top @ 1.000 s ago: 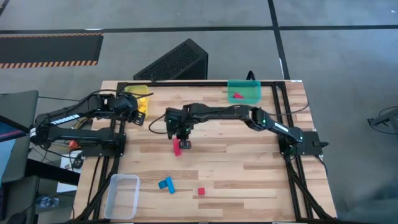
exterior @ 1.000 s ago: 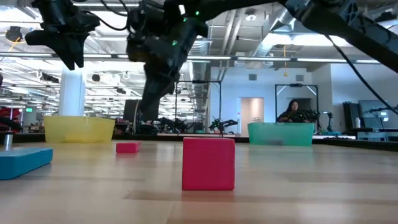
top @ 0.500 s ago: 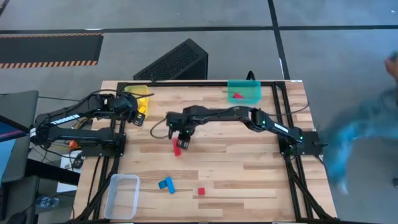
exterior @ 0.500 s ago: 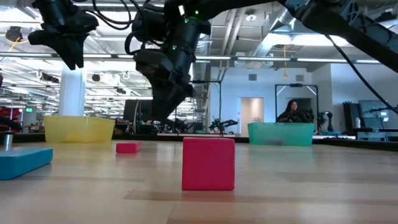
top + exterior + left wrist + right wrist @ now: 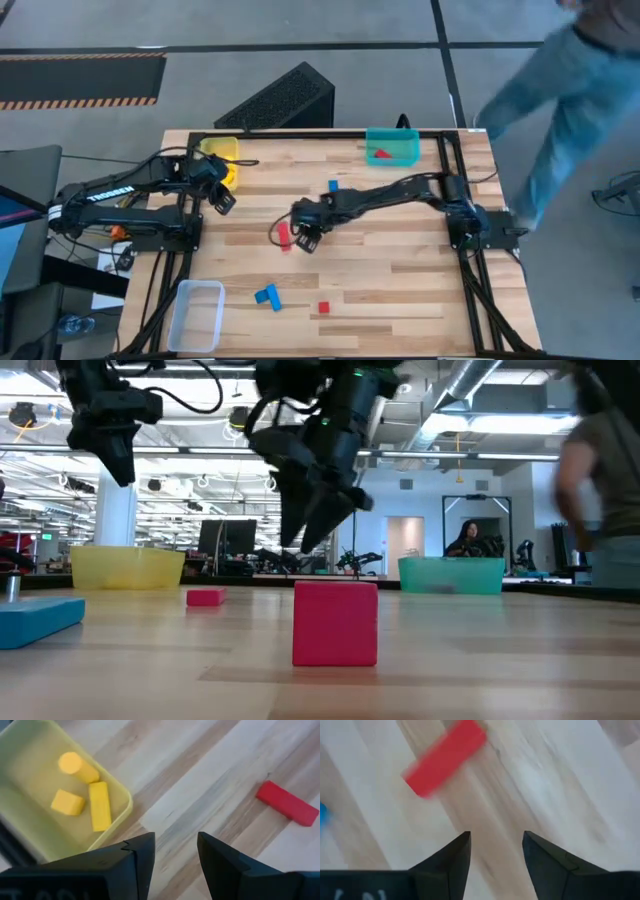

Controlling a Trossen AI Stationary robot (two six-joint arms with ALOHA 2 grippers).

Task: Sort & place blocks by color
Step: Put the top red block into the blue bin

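Observation:
A red bar (image 5: 283,235) lies flat on the table's middle, also seen in the right wrist view (image 5: 445,757). My right gripper (image 5: 307,238) hovers open just to its right, pointing steeply down, with nothing between its fingers. My left gripper (image 5: 222,200) hangs open above the wood beside the yellow bin (image 5: 225,160), which holds three yellow blocks (image 5: 100,805). A blue block (image 5: 333,186) lies farther back. Two blue blocks (image 5: 267,296) and a red cube (image 5: 323,308) lie near the front. A red block (image 5: 381,154) sits in the teal bin (image 5: 392,147).
A clear bin (image 5: 197,315) stands at the front left corner. A person (image 5: 560,110) walks past the table's far right corner. Black frame rails run along the table's left and right sides. Bare wood lies right of the red cube.
My right gripper has opened, rolled about its own line and drawn back from the red bar toward the table's right and near side. The bar stays flat on the table. My left gripper has rolled a little and sunk slightly. A person has come in at the right.

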